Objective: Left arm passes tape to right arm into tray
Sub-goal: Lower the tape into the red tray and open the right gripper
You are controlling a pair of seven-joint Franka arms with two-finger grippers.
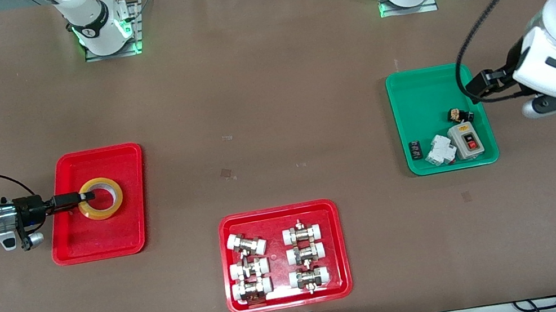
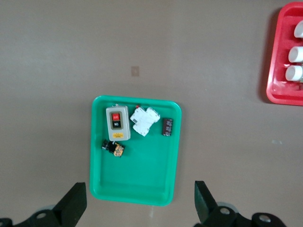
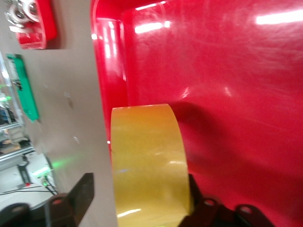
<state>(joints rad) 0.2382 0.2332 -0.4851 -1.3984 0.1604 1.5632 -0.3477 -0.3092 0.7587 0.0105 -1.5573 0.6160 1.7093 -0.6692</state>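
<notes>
Tape [image 1: 101, 198] lies tilted in the plain red tray [image 1: 77, 245] at the right arm's end of the surface, with the right tool [image 1: 88, 195] low over it, one finger [image 3: 71, 201] standing clear above the roll's upper face and the other under its lower face, so the fingers are parted and nothing is clamped. If the lower finger catches the roll's underside as the right arm pulls away, it could drag or tip the roll. The left tool [image 2: 139, 203] waits wide and empty over the green tray [image 1: 407, 93].
</notes>
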